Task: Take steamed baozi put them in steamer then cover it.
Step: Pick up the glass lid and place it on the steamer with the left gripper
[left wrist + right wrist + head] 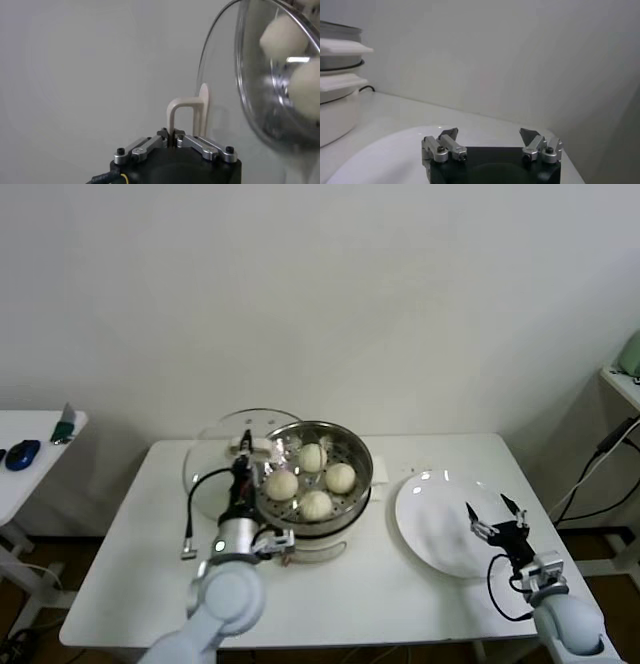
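**Head view: lid held beside the loaded steamer**

Head view coverage is listed from largest item to smallest. The white table (pixel 420 604) carries the steamer (pixel 318 474), and four steamed baozi (pixel 312 480) are seated on its perforated tray. The white plate (pixel 440 524) lies to the robot's right and appears bare.

The cover (pixel 215 452) is held tilted, just beside the steamer on its left and rear flank, with its rim overlapping the pot edge. The left gripper (pixel 242 456) is clamped shut on the lid's bar handle (pixel 187 114). The steamer therefore lies to the right of this gripper, and the left arm is judged nearer.

The right gripper (pixel 495 514) is parked over the plate, jaws fully spread and empty.

The lid's far rim is cut off in the left wrist view. Contact between lid and pot cannot be confirmed.
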Tool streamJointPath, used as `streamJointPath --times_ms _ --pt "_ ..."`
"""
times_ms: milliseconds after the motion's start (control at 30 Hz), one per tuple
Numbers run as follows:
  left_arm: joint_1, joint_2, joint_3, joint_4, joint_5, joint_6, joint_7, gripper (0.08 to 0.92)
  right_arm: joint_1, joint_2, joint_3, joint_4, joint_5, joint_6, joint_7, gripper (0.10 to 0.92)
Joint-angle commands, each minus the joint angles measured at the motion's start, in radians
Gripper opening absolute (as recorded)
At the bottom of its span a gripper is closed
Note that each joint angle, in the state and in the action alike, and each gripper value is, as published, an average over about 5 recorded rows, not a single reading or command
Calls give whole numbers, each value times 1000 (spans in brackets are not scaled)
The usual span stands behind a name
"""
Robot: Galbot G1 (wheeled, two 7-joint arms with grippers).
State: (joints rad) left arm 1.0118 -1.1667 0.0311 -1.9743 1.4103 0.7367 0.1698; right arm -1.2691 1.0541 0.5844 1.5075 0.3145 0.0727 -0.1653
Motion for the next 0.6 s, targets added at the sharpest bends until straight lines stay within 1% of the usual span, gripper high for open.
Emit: streamJointPath --times_ms 33,200,400,600 --pt "-161 -172 133 166 56 49 64 142 -22 -2 39 -5 -6 8 -3 823" --pt "-171 -200 140 211 51 49 60 142 -33 -1 55 -5 -7 13 -8 823" --pt "-162 -246 115 250 46 49 48 142 -38 0 64 -8 -8 17 -12 823" --pt "-152 -244 121 251 30 49 47 142 -40 4 66 -11 -11 19 -16 823"
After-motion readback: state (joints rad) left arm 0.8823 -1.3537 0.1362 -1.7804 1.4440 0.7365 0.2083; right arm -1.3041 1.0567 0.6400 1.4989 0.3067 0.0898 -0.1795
